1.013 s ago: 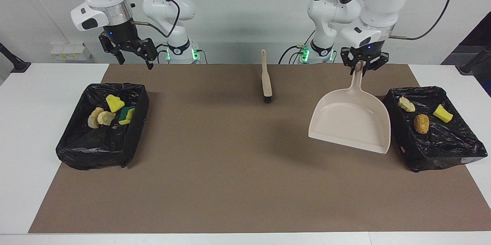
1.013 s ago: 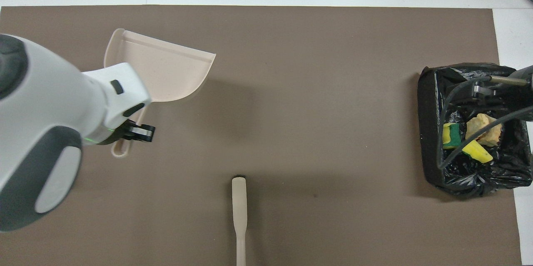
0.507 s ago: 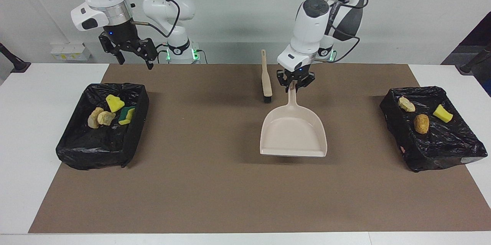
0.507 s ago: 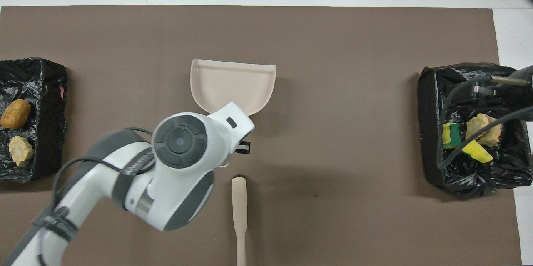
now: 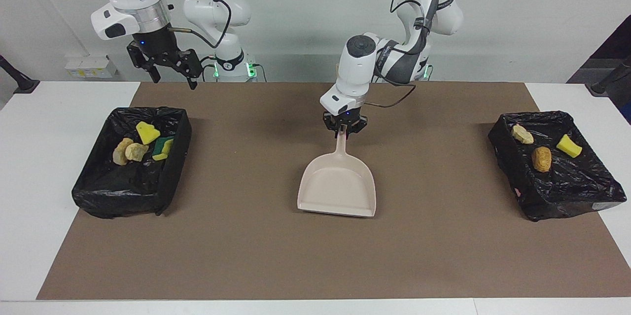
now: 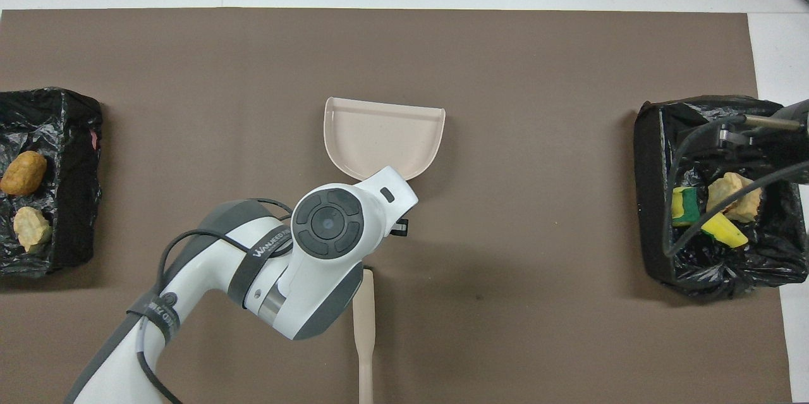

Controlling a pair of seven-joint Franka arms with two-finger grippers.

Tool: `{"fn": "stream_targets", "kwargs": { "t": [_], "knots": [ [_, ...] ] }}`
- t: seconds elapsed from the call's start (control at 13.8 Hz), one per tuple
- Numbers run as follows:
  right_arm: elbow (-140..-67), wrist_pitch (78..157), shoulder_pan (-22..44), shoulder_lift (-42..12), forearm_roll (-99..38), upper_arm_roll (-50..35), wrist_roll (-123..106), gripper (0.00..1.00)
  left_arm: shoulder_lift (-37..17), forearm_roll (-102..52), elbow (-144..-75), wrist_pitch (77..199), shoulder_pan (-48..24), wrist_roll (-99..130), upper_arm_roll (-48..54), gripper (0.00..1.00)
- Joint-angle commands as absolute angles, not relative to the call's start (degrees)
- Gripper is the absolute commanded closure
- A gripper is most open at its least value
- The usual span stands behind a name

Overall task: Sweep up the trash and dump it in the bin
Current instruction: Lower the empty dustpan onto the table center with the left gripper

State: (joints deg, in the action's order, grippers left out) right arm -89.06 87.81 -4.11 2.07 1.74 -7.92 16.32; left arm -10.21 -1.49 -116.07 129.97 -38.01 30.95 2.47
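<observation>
Beige plastic, the dustpan [image 5: 338,185] hung low over mid-mat; my left gripper [image 5: 344,129] was clamped tight on its handle. My right gripper [image 5: 167,66] waited with fingers spread above the bin [image 5: 106,192] at its end of the table, where four trash scraps [image 5: 142,145] lay. Three more scraps [image 5: 541,150] sat in the other bin [image 5: 567,196].
</observation>
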Motion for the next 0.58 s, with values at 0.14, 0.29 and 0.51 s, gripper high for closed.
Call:
{"fn": "stream_targets", "kwargs": {
  "t": [0.14,0.29,0.51],
  "knots": [
    [-88.9,87.5,-4.9,2.0,0.9,-8.1,14.5,0.00,-9.8,-2.1,-117.7,131.4,-39.7,35.1,1.5,1.00],
    [-88.9,87.7,-4.8,2.0,0.9,-8.1,14.9,0.00,-9.8,-2.1,-117.9,131.6,-39.7,35.9,1.5,1.00],
    [-88.9,87.7,-4.7,2.0,0.9,-8.1,15.1,0.00,-9.8,-2.2,-118.2,131.4,-39.7,36.0,1.4,0.07]
  ]
}}
